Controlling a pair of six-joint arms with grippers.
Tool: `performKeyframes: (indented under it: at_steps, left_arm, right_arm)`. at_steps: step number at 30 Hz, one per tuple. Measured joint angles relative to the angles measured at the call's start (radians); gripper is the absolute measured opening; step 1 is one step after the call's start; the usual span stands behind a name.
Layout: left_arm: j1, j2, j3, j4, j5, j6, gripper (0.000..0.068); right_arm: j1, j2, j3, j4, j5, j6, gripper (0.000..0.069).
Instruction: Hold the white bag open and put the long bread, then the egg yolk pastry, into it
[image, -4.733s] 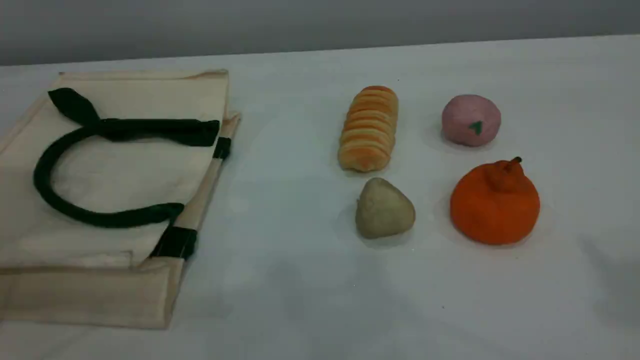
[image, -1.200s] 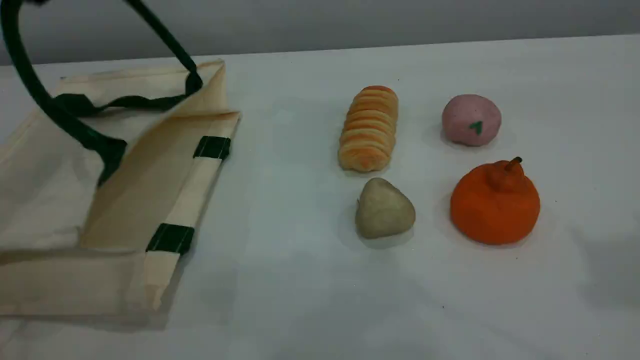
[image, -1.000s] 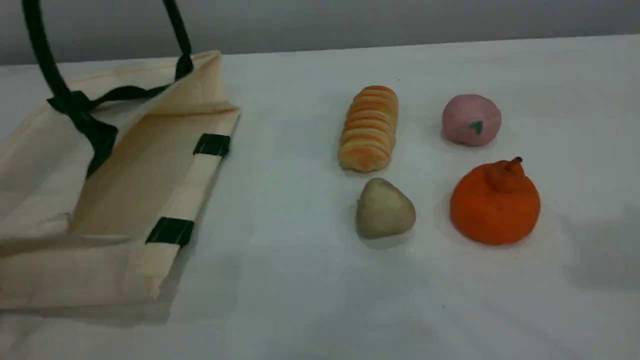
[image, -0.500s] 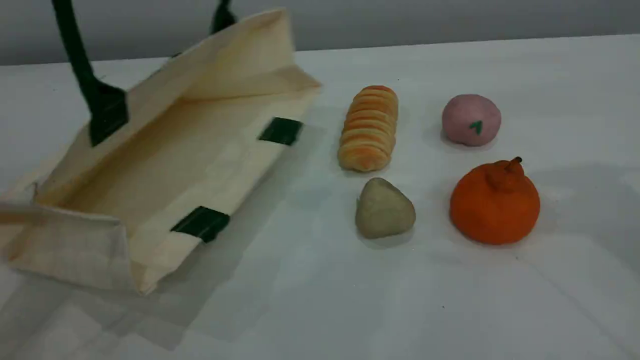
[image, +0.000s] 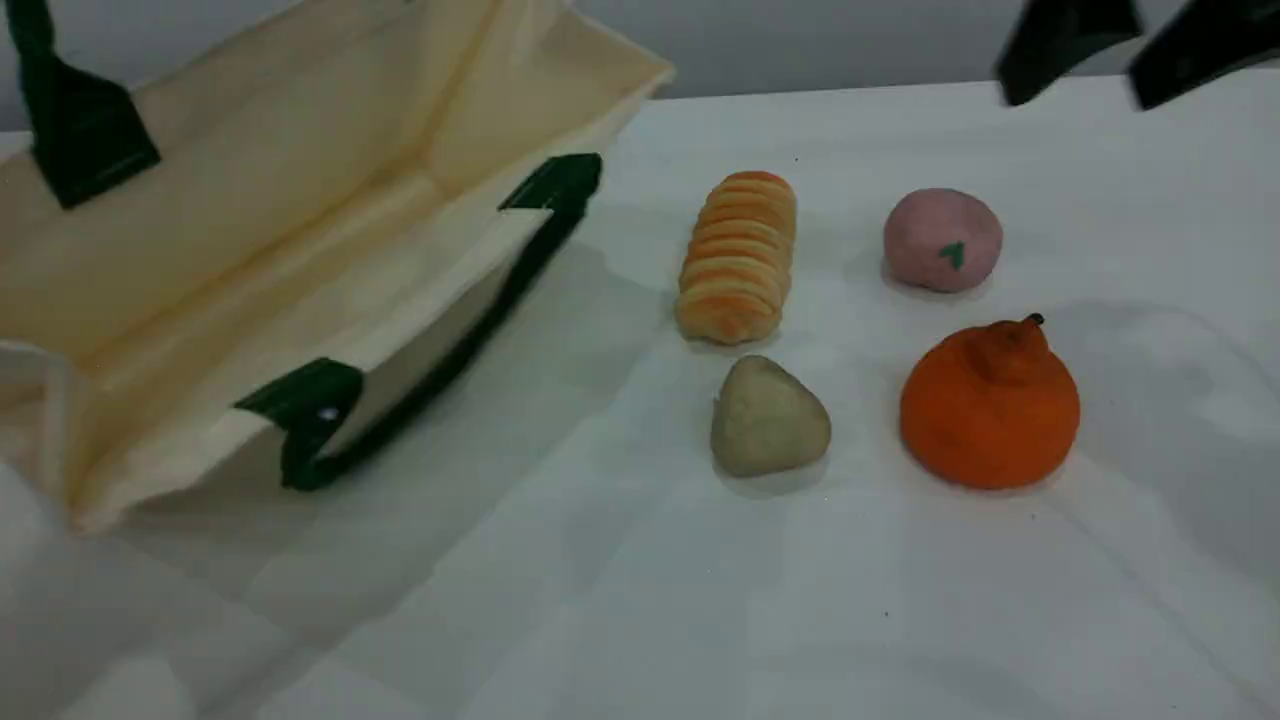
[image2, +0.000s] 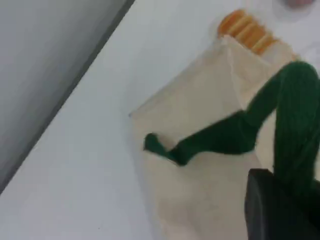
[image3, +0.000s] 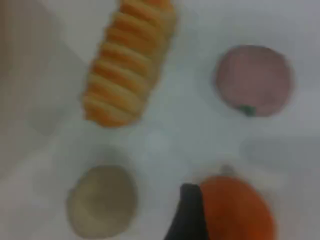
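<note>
white bag (image: 250, 230) on the left side of the table (image: 640, 600), tipped up with its mouth gaping toward the food, cream inside showing. one dark green handle (image2: 280, 120) runs up into the left gripper (image2: 280, 210), jaws clenched on that strap; only one black fingertip shows at the bottom edge of the left wrist view, bag cloth spread just beyond it. the other handle (image: 400, 400) hangs under the bag's near lip, down by the table.

right gripper (image: 1110, 45) comes in at the top right of the scene view, two black fingers spread wide, nothing between them, up off the table. in the right wrist view one fingertip (image3: 187, 215) shows at the bottom edge.

long bread (image: 738, 257) lies on the table well ahead and left of the right jaws, untouched, just right of the bag's mouth. egg yolk pastry (image: 768, 416) sits just beside the bread's near end, left of the fingertip in the right wrist view. pink ball (image: 942, 240) ahead and right of the tip, orange fruit (image: 988, 405) right against the tip in that view; contact can't be told, blurry.
</note>
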Motion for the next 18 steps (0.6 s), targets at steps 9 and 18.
performKeyframes:
  at_steps: [9, 18]
  left_arm:
    - [0.000, 0.001, 0.001, -0.001, -0.002, 0.000, 0.0081]
    - [0.003, 0.002, 0.001, 0.042, -0.003, -0.002, 0.0081]
  right_arm:
    - [0.127, 0.178, -0.114, 0.078, 0.001, -0.084, 0.0554]
    - [0.143, 0.322, -0.222, 0.097, 0.006, -0.081, 0.0554]
